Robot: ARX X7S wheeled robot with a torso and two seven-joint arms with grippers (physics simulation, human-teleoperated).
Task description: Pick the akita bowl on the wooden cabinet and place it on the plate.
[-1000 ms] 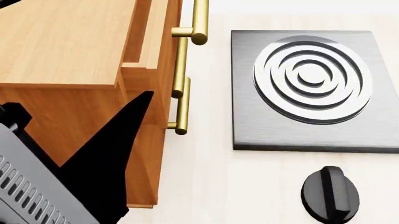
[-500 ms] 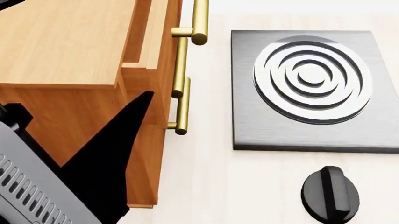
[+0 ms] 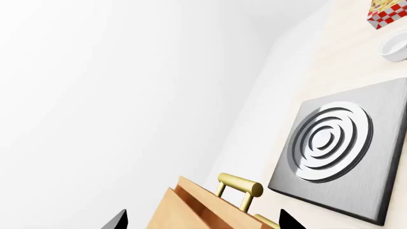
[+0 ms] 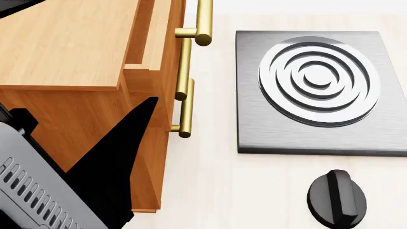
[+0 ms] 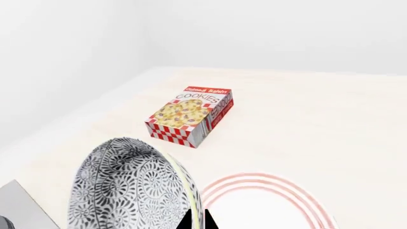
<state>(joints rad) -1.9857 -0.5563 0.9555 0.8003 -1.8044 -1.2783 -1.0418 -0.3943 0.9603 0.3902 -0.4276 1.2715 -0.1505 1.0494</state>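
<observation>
In the right wrist view the akita bowl, covered in a black-and-white floral pattern, hangs tilted on edge. My right gripper is shut on its rim, one fingertip on each side. Just beyond the bowl lies the white plate with thin red rings on the pale counter. The wooden cabinet fills the left of the head view, and neither the bowl nor the plate shows there. My left gripper stands open above the cabinet top with nothing between its fingers.
A cookies box lies on the counter past the plate. A steel burner plate and a black knob sit right of the cabinet's brass handles. A small white cup stands far off. My left arm covers the cabinet's front corner.
In the head view my left arm has shifted slightly down and to the right. The cabinet, burner and knob have not moved.
</observation>
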